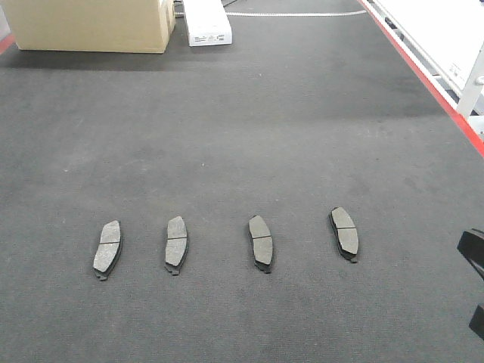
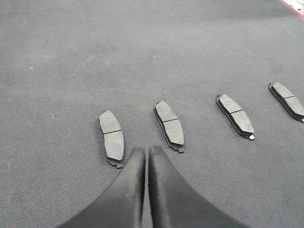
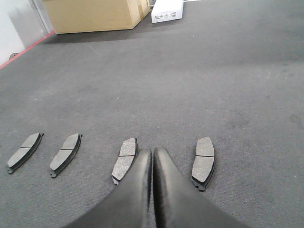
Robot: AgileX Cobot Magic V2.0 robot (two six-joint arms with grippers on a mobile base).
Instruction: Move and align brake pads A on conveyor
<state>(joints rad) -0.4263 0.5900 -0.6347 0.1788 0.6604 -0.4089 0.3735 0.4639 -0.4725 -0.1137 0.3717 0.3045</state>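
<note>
4 brake pads A (image 1: pixel 225 243) sit in a row across lower frame on conveyor (image 1: pixel 242 128), long axes running up-frame. My left jaws (image 2: pixel 146 151) & right jaws (image 3: pixel 152 152) both pinched narrow, empty, pads just ahead.

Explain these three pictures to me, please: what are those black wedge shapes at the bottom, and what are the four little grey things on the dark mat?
A two-armed robot took these. One camera looks ahead over the conveyor, a dark felt-like belt. The other two sit on its wrists. The black wedges are its pincers seen from behind: the left gripper and the right gripper, both closed and holding nothing. The grey things are four brake pads, lying gritty face up in a rough row. A cardboard box and a white box sit at the far end.
</note>
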